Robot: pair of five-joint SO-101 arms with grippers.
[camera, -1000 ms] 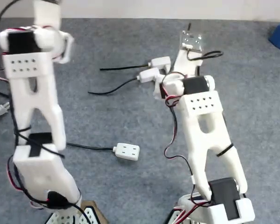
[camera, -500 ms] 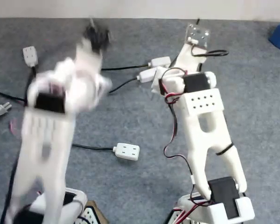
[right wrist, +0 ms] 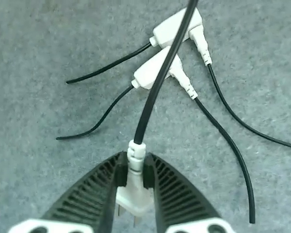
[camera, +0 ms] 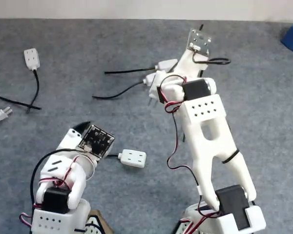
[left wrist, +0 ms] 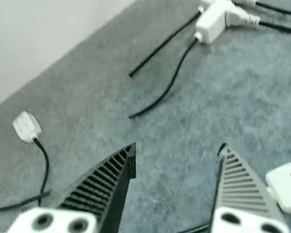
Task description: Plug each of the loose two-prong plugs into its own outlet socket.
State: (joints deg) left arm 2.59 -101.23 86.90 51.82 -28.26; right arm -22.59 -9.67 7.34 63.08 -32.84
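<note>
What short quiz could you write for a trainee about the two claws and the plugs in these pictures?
1. True or false: the left claw is shut on a socket.
2. What does the right claw hold? A: a two-prong plug. B: a socket. C: nothing.
3. Fill in the gap: the cable that runs from the held plug is ____ in colour.

Key: 1 false, as its fingers stand apart with nothing between them. 2 A. 3 black.

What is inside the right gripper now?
A white two-prong plug sits clamped in the right gripper, its black cord leading away. The fingers cover the plug's sides.
</note>
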